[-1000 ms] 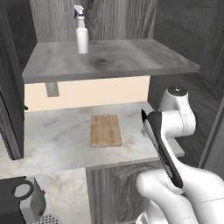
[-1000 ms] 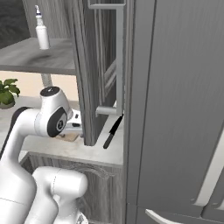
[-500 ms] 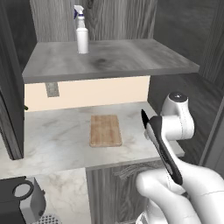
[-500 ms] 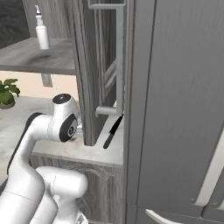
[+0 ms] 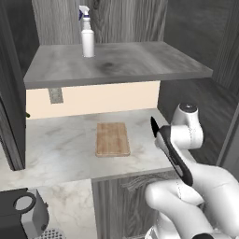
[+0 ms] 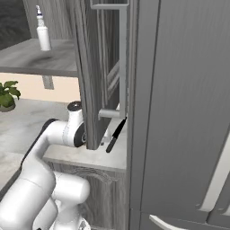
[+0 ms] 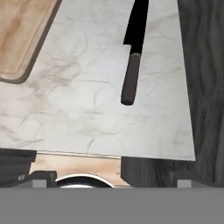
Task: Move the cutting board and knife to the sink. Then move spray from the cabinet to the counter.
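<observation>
Hand view: knife (image 7: 132,57) and cutting board (image 7: 24,35) lie unmoved on the tabletop (image 7: 96,109); spray (image 5: 87,33) out of view; jaws' state unclear.

knife (image 7: 132,57): I see it black, flat on the counter (image 7: 92,109), straight ahead of my jaws
cutting board (image 7: 24,35): light wood, flat, ahead-left
spray (image 5: 87,32): upright on the cabinet (image 5: 116,65) shelf, far above

You're facing a beige backsplash (image 5: 102,97) with a grey wall outlet (image 5: 55,95). Arched-panel lower cabinets (image 6: 92,191) in dark grey wood grain sit below. Potted green plant (image 6: 7,95) far left in your right base view. Black appliance (image 5: 21,214) at lower left, tall grey panel (image 6: 179,108) on the right.
</observation>
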Motion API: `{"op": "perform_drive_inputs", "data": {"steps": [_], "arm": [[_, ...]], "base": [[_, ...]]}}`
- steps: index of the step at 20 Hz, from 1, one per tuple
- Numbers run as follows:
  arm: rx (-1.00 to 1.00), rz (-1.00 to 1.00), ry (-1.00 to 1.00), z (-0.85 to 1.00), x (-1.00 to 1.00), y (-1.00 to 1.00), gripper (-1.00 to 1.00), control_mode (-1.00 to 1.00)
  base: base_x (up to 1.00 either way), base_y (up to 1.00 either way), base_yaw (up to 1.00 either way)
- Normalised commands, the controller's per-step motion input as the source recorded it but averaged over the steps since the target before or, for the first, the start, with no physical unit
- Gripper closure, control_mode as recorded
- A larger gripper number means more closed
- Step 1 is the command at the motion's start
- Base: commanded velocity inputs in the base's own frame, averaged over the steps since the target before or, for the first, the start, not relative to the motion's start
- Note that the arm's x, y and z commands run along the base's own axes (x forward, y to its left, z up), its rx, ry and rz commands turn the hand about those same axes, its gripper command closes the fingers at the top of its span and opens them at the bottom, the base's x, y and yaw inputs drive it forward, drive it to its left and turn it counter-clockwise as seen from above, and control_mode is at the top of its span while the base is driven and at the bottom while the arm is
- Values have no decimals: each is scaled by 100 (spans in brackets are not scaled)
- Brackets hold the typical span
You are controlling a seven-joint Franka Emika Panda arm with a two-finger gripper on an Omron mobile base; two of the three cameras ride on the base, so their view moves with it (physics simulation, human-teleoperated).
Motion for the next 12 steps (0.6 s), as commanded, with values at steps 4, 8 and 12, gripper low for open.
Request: {"op": "perform_drive_inputs", "data": {"steps": [4,8,12], "arm": [[0,-2,1,-32,43,-6,-100,-100],[0,-3,0,-32,46,-1,-100,-100],[0,-1,6,-18,36,-11,-100,-100]], "base": [[0,0,0],[0,0,0],[0,0,0]]}}
